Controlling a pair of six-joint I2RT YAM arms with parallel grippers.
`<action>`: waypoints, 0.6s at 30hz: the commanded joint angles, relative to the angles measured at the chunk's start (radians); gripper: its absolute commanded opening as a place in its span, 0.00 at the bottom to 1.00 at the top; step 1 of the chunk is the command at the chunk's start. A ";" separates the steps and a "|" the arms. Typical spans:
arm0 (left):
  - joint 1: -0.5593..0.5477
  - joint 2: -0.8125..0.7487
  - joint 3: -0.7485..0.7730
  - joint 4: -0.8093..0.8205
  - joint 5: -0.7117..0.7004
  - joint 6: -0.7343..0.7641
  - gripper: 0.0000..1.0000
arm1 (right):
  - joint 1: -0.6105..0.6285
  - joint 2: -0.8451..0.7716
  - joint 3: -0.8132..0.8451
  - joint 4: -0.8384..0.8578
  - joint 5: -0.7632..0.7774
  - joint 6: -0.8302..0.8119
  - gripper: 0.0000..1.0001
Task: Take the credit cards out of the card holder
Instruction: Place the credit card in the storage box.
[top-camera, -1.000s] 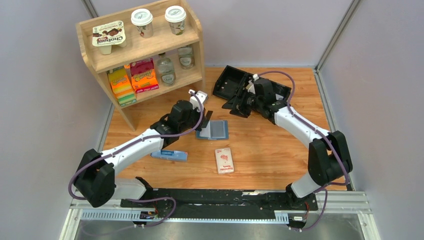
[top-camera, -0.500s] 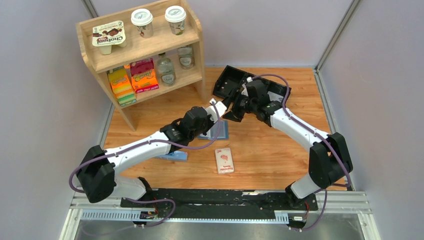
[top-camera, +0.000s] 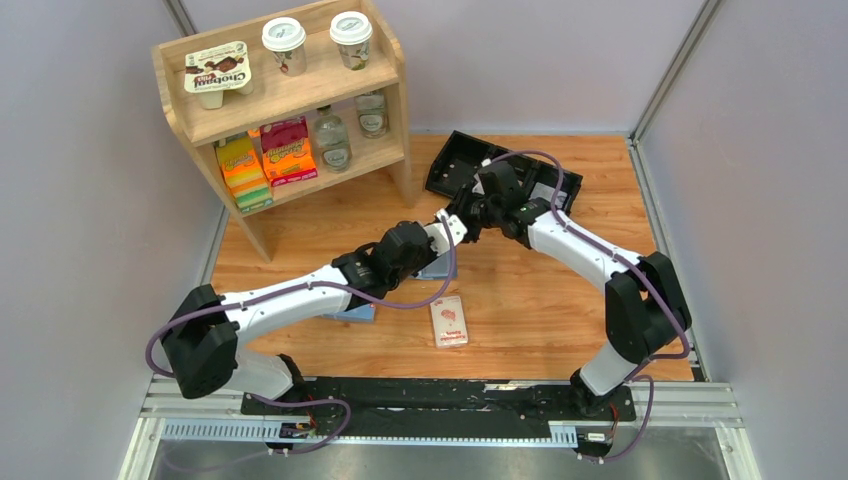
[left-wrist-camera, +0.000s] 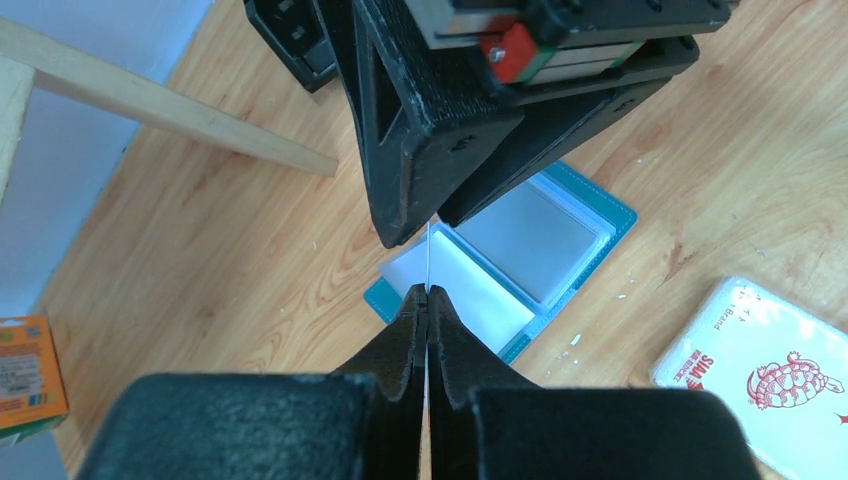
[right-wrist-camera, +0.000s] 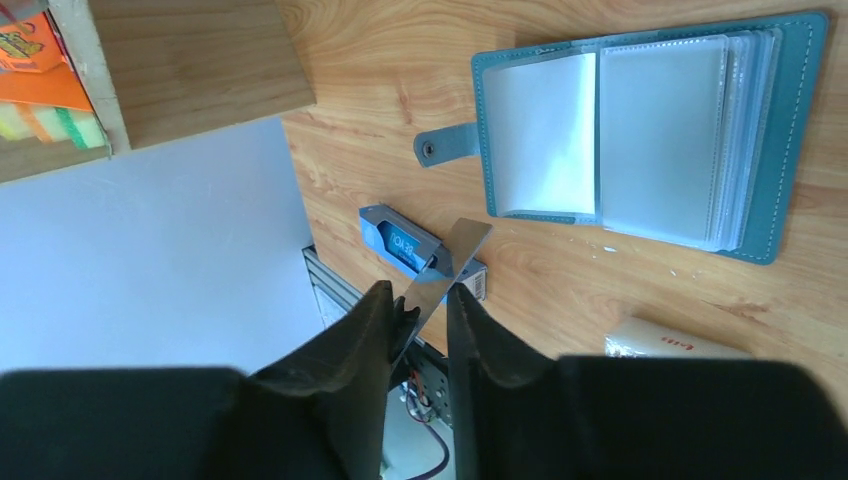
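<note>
Wooden table (top-camera: 520, 300) between pale grey walls. At the left gripper (left-wrist-camera: 427, 296), jaws pinched shut on a thin grey card (right-wrist-camera: 447, 262), held on edge above the wood. Straight across, tip to tip with it, the right gripper (right-wrist-camera: 422, 296), jaws narrow, one finger on each side of the same card; cannot tell whether pressing it or only bracketing it. Directly beneath both sets of jaws, flat on the wood, the teal-blue card holder (right-wrist-camera: 800, 130), spread open, clear sleeves up, a pale insert showing, snap strap (right-wrist-camera: 445, 146) sticking out from one side. Near the holder, closer to the arm bases than the jaws, a white pack (left-wrist-camera: 760, 350) with a red turtle drawing, "Brand" and the letters "SIA" legible. Under the left arm, a narrow blue box (right-wrist-camera: 410, 245), dark print too small to read. Behind the right gripper, a black tray (top-camera: 450, 162). Well beyond the left gripper, a wooden shelf (top-camera: 400, 120): on top a "Chobani Flip" pack (top-camera: 215, 70) and two lidded cups (top-camera: 284, 40); below, orange and pink boxes (top-camera: 285, 150) and glass bottles (top-camera: 330, 140).
</note>
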 joint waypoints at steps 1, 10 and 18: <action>-0.014 0.010 0.046 0.037 -0.029 0.039 0.00 | 0.005 0.002 0.034 -0.014 0.027 -0.012 0.22; -0.012 -0.010 0.037 0.043 -0.113 -0.100 0.25 | -0.029 -0.016 -0.026 0.118 0.063 -0.023 0.00; 0.126 -0.052 0.027 -0.026 0.115 -0.450 0.45 | -0.139 -0.004 -0.060 0.273 0.226 -0.133 0.00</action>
